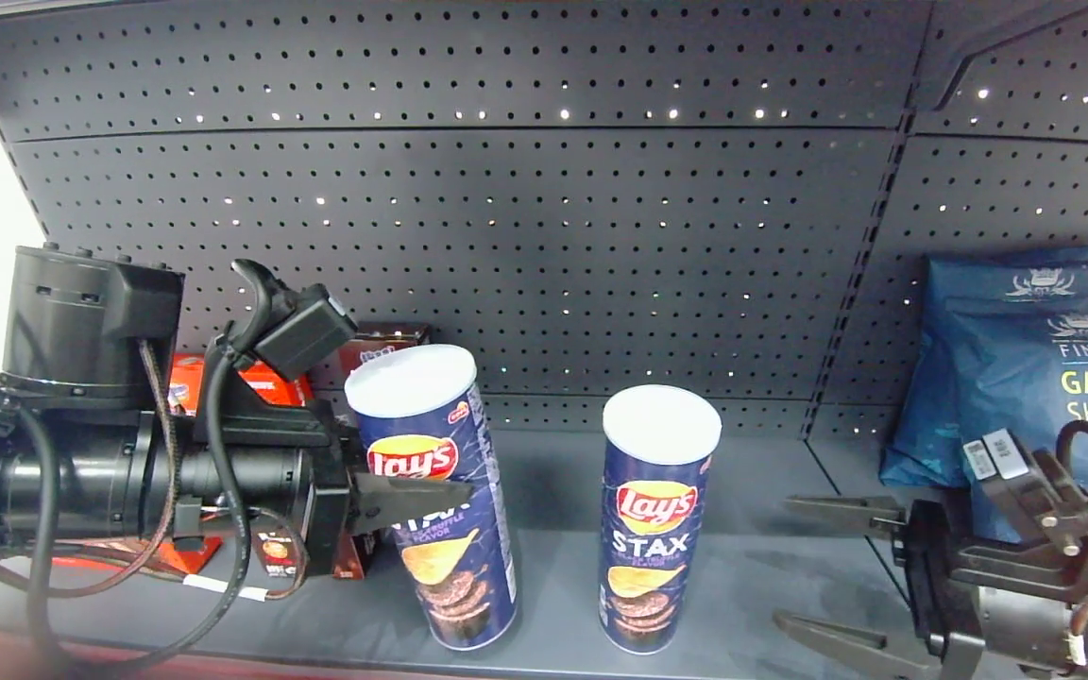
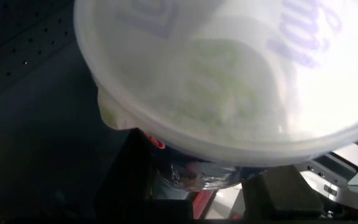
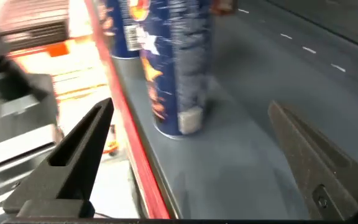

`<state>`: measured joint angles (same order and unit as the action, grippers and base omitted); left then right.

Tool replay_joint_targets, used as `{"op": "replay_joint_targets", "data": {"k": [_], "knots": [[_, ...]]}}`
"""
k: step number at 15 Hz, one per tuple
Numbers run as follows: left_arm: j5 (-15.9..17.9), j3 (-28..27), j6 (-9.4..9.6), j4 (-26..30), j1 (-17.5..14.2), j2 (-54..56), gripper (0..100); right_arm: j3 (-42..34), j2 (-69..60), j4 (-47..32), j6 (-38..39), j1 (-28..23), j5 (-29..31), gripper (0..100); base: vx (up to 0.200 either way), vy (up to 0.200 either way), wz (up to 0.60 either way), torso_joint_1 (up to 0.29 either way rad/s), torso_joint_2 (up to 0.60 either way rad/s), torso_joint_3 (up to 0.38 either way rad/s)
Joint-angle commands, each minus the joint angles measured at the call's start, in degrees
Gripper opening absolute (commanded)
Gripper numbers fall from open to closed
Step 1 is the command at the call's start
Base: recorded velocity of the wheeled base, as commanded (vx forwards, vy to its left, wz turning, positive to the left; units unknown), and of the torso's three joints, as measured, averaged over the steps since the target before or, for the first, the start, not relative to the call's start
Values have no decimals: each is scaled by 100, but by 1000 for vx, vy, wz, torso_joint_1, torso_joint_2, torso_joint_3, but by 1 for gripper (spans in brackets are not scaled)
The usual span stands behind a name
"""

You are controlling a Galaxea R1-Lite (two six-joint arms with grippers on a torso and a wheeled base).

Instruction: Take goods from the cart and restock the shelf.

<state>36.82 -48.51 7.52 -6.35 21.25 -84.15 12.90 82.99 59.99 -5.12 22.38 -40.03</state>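
— Whereabouts of the left gripper?
— On the robot's-left side of the standing can, near it. Clamped around a second can of the same kind, with one dark finger laid across the label and the other hidden behind.

— And that second can, as upright as the standing can?
— Seems to lean slightly, top away from the standing can, though hard to be sure from above. White lid pressed close up to the left wrist camera. Cannot tell whether resting on the shelf or hanging just above it.

— Now the right gripper?
— On the opposite side of the standing can, a little way off and low over the front of the shelf. Spread wide, holding nothing. From the right wrist, both fingers splayed in the foreground, and past them the standing can again, then the second can farther along.

— Anything else worth noting around the standing can?
— Behind it, a perforated back panel. Blue snack bags farther out than the right gripper, propped against that panel. Over on the second can's side, red boxes and a dark box, set back behind the left arm
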Motion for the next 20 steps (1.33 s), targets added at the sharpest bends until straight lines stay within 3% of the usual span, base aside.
{"op": "replay_joint_targets", "data": {"k": [1,5,8,13,17,20], "knots": [[1,-106,-5,-33,-15,-216,0,240,-1716,-1420,29,-129,848,100,0,0,0,0,0,0],[-8,-528,30,-42,-112,-646,0,310,-3606,-3213,29,-120,2474,100,0,0,0,0,0,0],[1,-862,329,-24,-182,-963,0,257,-4924,-4136,55,-164,3195,100,0,0,0,0,0,0],[-34,-1179,390,20,-156,-1112,0,389,-6638,-6122,64,-366,3379,100,0,0,0,0,0,0],[-104,-1381,399,-156,-59,-1402,0,-305,-7737,-6298,73,-1148,3371,100,0,0,0,0,0,0],[-96,-1680,426,-824,-95,-1771,0,-613,-7754,-6043,90,-1140,3476,100,0,0,0,0,0,0]]}}
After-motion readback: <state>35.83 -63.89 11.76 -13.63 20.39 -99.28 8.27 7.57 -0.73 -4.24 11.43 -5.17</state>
